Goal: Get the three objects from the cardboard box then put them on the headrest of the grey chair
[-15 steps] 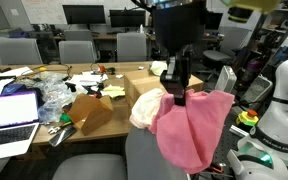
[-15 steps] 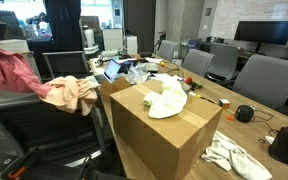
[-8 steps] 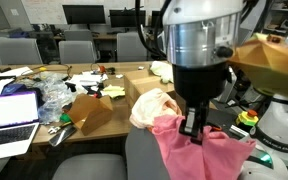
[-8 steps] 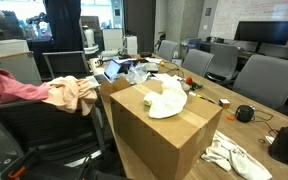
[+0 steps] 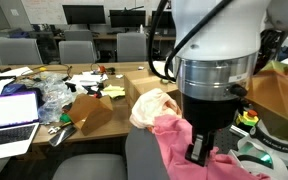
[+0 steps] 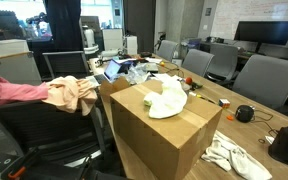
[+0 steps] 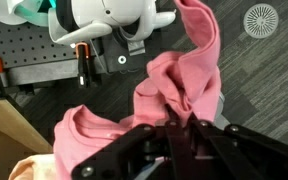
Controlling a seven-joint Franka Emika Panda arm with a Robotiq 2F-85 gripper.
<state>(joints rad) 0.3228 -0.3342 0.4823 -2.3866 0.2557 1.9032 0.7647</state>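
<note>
My gripper (image 7: 180, 128) is shut on the bright pink cloth (image 7: 169, 85), whose folds bunch between the fingers. In an exterior view the gripper (image 5: 198, 150) hangs low beside the grey chair (image 5: 139, 158), and the pink cloth (image 5: 176, 140) trails from it over the chair's top. The peach-cream cloth (image 5: 151, 105) lies on the headrest, next to the pink one. From the opposite side, the pink cloth (image 6: 19, 90) and peach cloth (image 6: 72, 95) lie side by side on the chair top. A white cloth (image 6: 167, 100) rests on the large cardboard box (image 6: 164, 140).
A laptop (image 5: 9, 112), a smaller dark box (image 5: 90, 112) and clutter cover the long table. Grey office chairs (image 5: 76, 50) stand behind it. A white cloth (image 6: 229, 155) lies beside the big box. A white robot base (image 7: 104, 20) and clamps stand on a black perforated bench top.
The arm has come down and toward the camera with the pink cloth. The cloth, which hung in the air a second ago, now lies lower across the chair top.
</note>
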